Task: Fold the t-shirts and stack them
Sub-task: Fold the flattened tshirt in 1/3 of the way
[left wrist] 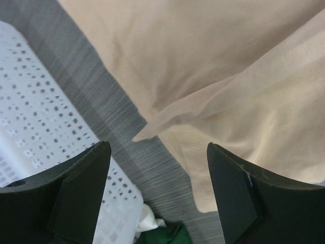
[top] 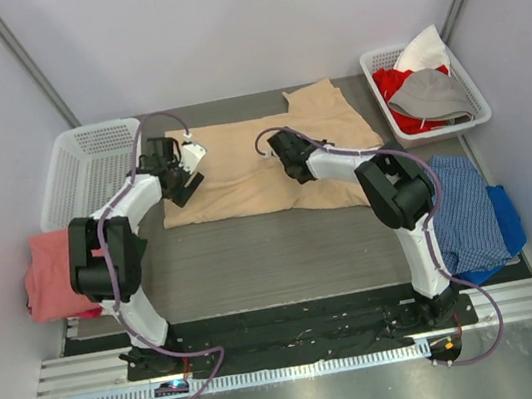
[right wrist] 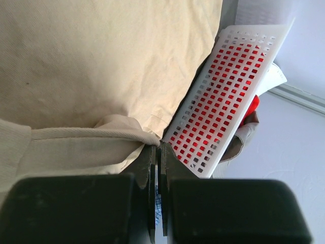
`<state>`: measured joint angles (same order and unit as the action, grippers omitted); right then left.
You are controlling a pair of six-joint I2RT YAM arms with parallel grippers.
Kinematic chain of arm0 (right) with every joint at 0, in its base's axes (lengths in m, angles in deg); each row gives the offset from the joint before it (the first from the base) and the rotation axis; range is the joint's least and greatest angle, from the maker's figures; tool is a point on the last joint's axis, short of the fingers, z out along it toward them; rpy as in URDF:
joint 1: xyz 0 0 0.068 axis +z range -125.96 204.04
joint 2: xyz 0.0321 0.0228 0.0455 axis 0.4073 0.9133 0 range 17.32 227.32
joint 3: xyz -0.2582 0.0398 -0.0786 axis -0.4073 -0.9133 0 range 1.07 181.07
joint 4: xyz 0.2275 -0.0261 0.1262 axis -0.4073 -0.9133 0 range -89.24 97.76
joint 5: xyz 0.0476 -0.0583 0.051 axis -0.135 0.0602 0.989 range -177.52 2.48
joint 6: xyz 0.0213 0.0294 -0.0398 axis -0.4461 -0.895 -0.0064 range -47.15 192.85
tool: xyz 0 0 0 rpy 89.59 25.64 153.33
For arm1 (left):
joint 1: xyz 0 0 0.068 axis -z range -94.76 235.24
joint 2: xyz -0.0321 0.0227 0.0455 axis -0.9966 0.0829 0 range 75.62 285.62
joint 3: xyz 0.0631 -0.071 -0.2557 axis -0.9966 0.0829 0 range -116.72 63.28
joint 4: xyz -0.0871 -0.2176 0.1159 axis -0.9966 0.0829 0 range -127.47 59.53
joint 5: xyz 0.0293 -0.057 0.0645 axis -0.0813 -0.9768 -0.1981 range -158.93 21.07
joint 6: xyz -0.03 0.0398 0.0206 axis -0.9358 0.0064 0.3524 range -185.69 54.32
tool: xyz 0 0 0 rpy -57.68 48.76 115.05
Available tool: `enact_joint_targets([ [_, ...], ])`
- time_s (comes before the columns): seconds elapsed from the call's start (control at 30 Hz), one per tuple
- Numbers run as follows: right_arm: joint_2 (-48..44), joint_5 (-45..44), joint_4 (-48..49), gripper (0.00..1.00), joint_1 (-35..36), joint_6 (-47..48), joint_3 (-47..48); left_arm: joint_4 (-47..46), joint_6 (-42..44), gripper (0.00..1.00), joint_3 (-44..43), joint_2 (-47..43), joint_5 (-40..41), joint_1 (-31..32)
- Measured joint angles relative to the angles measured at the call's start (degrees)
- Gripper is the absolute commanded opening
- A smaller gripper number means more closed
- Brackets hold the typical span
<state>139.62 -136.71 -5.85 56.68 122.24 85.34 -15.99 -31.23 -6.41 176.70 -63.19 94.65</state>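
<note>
The tan t-shirt (top: 242, 178) lies spread across the back middle of the table, with one part sticking out at the far edge. My left gripper (top: 182, 179) is open above the shirt's left edge. In the left wrist view my left gripper (left wrist: 158, 173) is empty, its fingers straddling a folded corner of the tan shirt (left wrist: 228, 76). My right gripper (top: 291, 167) is over the shirt's middle. In the right wrist view my right gripper (right wrist: 157, 146) is shut, pinching a raised fold of the tan shirt (right wrist: 91, 66). The salmon-pink t-shirt (top: 50, 274) lies bunched at the left table edge.
A white basket (top: 90, 172) stands at the back left, close to my left gripper. Another white basket (top: 459, 78) at the back right holds red, grey and white clothes. A blue checked cloth (top: 460, 209) and a plain blue one (top: 507, 217) lie at the right edge.
</note>
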Motion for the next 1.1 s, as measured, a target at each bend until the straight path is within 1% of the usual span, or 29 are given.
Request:
enact_joint_targets([
  [0.23,-1.09,0.00,0.13,0.01,0.00,-0.02,-0.66,-0.59,-0.02,0.81,-1.81,6.29,-0.44,0.00],
  [0.43,-1.18,0.00,0.31,0.01,0.00,-0.11,-1.79,-1.60,-0.48,0.81,-4.20,9.33,-0.42,0.00],
  [0.73,-1.18,0.00,0.33,0.01,0.00,-0.24,-2.32,-2.40,-1.29,0.81,-4.44,9.22,-0.44,0.02],
  [1.0,-1.18,0.00,0.33,0.01,0.00,-0.42,-2.32,-2.49,-1.29,0.82,-4.44,6.10,-0.44,0.02],
  [1.1,-1.18,0.00,0.35,0.01,0.00,-0.66,-2.32,-2.71,-1.29,0.82,-5.11,6.19,-0.33,0.00],
])
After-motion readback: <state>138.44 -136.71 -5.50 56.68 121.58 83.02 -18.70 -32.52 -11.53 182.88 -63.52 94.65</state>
